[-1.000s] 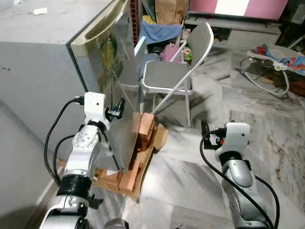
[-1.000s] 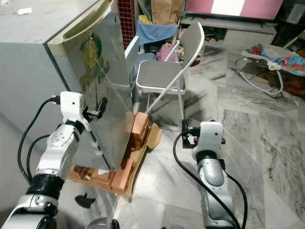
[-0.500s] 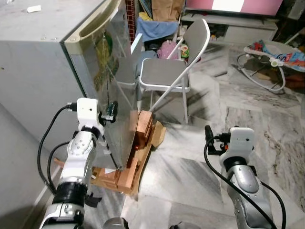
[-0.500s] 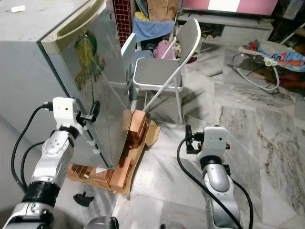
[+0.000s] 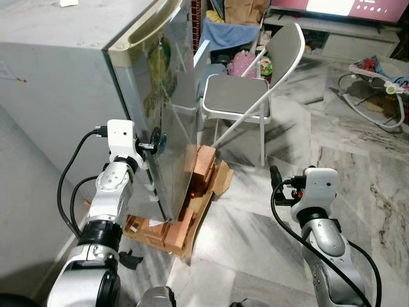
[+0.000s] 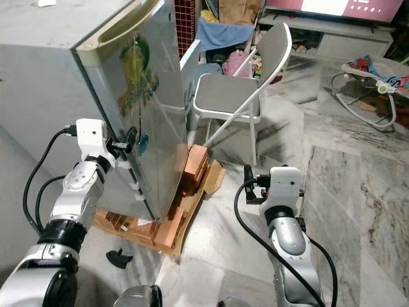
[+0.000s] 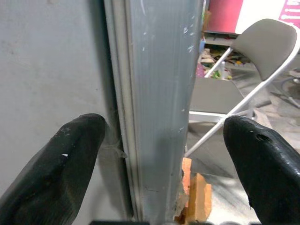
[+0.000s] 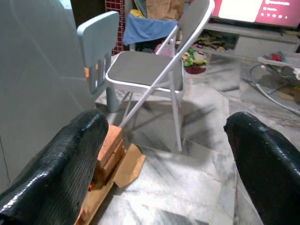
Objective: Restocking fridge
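The grey fridge (image 5: 57, 83) stands on the left, its silver door (image 6: 153, 109) bearing a green sticker. My left gripper (image 5: 153, 142) is open at the door's free edge, about mid-height. In the left wrist view the door edge (image 7: 159, 93) runs between the two fingers; one finger (image 7: 56, 173) lies by the fridge's side wall, the other beyond the door's front. The door looks shut against the body or nearly so. My right gripper (image 6: 248, 185) hangs open and holds nothing, low over the marble floor, facing the chair.
The fridge rests on bricks and a wooden pallet (image 5: 192, 192) with cardboard sticking out. A grey folding chair (image 5: 239, 96) and a small blue child's chair (image 8: 96, 51) stand just beyond the door. A baby bouncer (image 5: 377, 83) lies far right. A small black part (image 6: 118, 258) lies on the floor.
The camera has shifted, so the fridge sits further right in the picture. My left gripper has closed in on the door's edge and now straddles it. The right arm has hardly moved.
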Controlling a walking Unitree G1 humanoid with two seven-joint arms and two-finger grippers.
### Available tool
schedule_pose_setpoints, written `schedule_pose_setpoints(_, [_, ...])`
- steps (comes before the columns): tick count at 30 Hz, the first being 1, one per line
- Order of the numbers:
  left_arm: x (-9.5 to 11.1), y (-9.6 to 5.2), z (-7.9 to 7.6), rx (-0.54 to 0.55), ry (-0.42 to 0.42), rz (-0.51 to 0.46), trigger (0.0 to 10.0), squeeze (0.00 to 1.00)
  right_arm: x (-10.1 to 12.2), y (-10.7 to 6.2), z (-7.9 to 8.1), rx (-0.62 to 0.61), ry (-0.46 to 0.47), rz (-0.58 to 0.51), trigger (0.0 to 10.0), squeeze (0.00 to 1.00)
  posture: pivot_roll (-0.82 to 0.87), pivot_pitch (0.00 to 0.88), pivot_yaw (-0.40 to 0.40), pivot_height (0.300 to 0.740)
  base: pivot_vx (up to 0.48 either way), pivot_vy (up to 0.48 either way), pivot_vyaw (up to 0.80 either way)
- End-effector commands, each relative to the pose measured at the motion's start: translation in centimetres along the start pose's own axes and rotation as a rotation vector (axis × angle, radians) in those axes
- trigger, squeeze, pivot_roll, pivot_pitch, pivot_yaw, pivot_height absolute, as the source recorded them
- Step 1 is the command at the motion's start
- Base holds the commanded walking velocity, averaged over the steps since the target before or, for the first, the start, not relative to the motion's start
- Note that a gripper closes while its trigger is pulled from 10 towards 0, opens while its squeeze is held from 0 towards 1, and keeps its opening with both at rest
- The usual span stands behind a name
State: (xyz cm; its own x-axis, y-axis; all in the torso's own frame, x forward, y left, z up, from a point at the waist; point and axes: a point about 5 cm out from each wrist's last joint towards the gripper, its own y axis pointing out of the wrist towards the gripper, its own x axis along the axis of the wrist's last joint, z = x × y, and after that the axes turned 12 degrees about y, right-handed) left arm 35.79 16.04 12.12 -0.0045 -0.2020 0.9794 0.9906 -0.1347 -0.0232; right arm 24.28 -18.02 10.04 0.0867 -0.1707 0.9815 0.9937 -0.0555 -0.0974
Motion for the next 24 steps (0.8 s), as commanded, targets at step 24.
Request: schedule_pose_setpoints(24, [12.2,0.3,-17.0,-0.712,-0.056,-0.411,10.0,0.0,0.7,0.3,0.0,-0.062,-0.007,-0.045,10.0,0.0,-0.02,0.04,0.036,0.74,0.0,0.0,0.0])
